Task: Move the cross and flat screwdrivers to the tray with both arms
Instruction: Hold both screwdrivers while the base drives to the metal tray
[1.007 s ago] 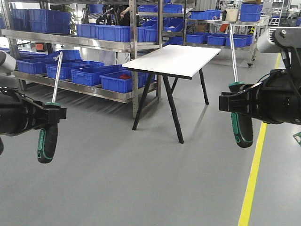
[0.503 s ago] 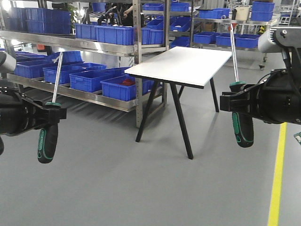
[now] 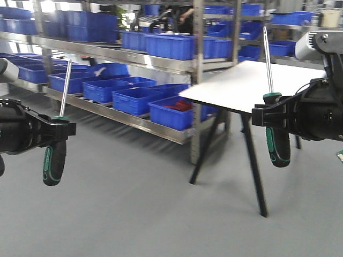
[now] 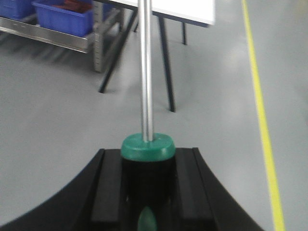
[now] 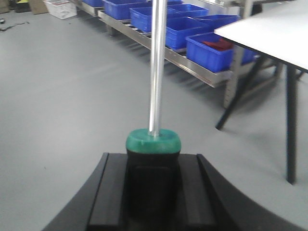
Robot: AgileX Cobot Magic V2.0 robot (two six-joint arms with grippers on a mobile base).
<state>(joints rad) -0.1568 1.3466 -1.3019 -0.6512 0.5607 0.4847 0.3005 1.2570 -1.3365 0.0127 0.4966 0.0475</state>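
Two black-and-green screwdrivers are held upright, shafts pointing up. My left gripper (image 3: 58,127) is shut on the handle of one screwdriver (image 3: 53,163) at the left edge; its green collar (image 4: 147,146) sits just above the jaws of that gripper (image 4: 147,161). My right gripper (image 3: 269,115) is shut on the other screwdriver (image 3: 279,147) at the right; in the right wrist view its collar (image 5: 154,140) stands above the gripper (image 5: 153,162). I cannot tell which tip is cross and which is flat. The tray is out of view.
A white table (image 3: 252,80) on black legs stands ahead to the right. Steel shelving (image 3: 128,120) loaded with blue bins (image 3: 171,112) runs along the back and left. Grey floor lies in front, with a yellow line (image 4: 262,120) on it.
The table and the shelves have slid to the right in the front view, and the yellow floor line has left it. Both grippers kept their hold and pose.
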